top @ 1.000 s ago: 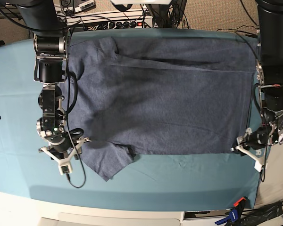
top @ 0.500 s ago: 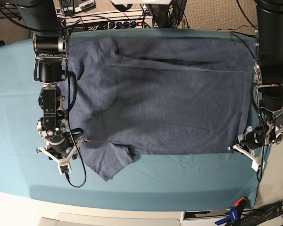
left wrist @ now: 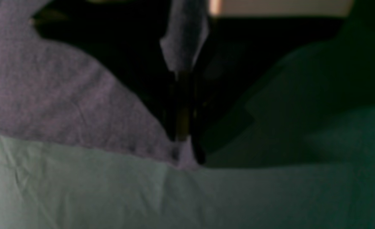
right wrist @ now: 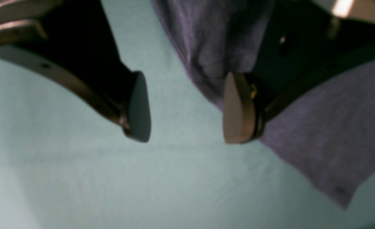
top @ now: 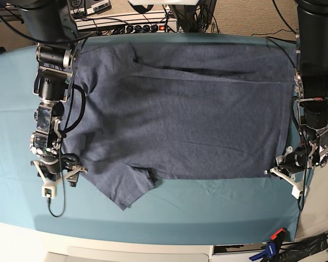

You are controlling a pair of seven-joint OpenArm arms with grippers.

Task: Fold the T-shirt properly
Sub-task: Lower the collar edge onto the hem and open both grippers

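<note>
The navy T-shirt (top: 180, 109) lies spread flat across the teal-covered tabletop (top: 208, 213), no lettering showing. At the base view's left, the right gripper (right wrist: 185, 108) stands with fingers (right wrist: 235, 108) parted, one above the sleeve edge, clasping nothing. At the right, the left gripper (left wrist: 187, 152), dark and blurred, is pinched onto the shirt's hem corner.

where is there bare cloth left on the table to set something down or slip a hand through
Bare teal table cloth runs as a band between the T-shirt hem and the table's near edge, widest right of the sleeve. A second bare patch lies left of the right pincer. It is crowded at the hem corner by the left pincer and along the cluttered far edge.
</note>
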